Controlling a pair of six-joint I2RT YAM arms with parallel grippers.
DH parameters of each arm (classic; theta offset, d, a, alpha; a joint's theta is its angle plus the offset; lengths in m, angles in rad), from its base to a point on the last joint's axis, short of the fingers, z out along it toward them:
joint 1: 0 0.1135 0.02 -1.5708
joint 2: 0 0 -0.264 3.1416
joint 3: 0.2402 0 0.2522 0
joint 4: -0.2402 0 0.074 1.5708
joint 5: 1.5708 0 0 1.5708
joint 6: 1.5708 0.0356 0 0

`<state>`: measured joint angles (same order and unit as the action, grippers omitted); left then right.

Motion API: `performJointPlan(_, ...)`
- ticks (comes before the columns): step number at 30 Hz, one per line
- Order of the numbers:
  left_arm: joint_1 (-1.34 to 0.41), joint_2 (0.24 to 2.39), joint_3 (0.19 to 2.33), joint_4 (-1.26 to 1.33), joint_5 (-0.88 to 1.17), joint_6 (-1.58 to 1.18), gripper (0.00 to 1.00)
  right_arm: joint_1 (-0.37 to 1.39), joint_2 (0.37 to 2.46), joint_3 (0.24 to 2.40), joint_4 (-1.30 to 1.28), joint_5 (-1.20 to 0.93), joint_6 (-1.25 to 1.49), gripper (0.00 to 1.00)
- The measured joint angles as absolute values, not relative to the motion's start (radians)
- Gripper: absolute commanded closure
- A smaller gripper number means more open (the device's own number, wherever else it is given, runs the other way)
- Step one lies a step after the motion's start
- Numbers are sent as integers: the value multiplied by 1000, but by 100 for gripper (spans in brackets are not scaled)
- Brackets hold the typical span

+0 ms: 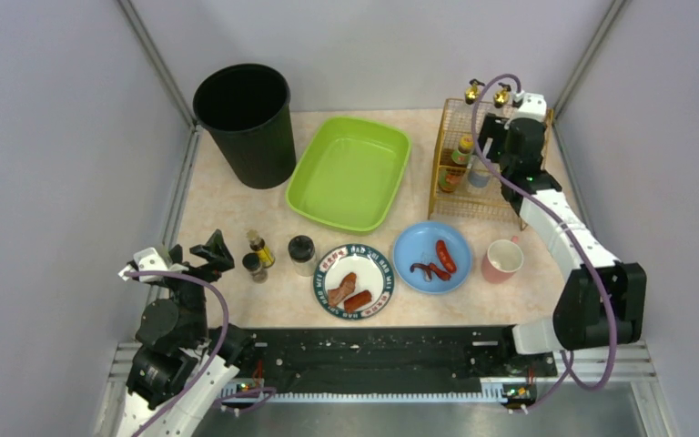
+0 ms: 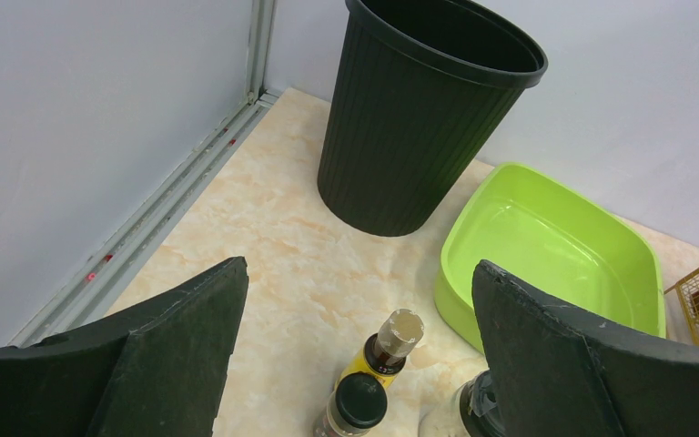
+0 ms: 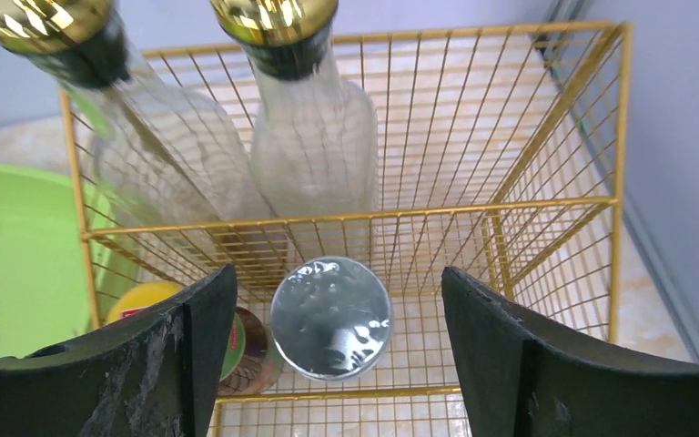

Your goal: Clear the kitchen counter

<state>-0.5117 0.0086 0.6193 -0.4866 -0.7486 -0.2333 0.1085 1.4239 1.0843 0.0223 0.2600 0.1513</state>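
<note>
kitchen counter [image 1: 227, 217]: marbled stone | bin [image 2: 400, 137]: ribbed black round | rack [image 3: 510, 118]: gold wire

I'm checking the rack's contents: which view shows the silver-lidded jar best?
Right wrist: the silver-lidded jar sits centred, lid facing the camera, in the wire rack. Top external shows it small, by the right arm; left wrist misses it.

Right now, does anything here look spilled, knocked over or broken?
Nothing is spilled or toppled. Leftover sausage sits on the patterned plate, more food on the blue plate, and one finger pad of the right gripper looks scuffed.
</note>
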Motion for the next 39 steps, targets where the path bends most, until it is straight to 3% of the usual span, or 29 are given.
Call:
performJointPlan(9, -512, 9, 619, -486, -748, -233, 3, 157, 1273, 1085, 15, 275, 138, 20)
performJointPlan(20, -512, 9, 619, -486, -749, -233, 3, 494, 1194, 1160, -40, 256, 54, 21)
performJointPlan(30, -512, 9, 619, -486, -749, -233, 3, 778, 1351, 1249, -85, 132, 17, 20)
performJointPlan(36, -512, 9, 619, -485, -749, -233, 3, 902, 1470, 1262, -109, 17, 18, 12)
performJointPlan(39, -512, 9, 619, -486, -749, -233, 3, 951, 1531, 1272, -113, -37, 20, 4)
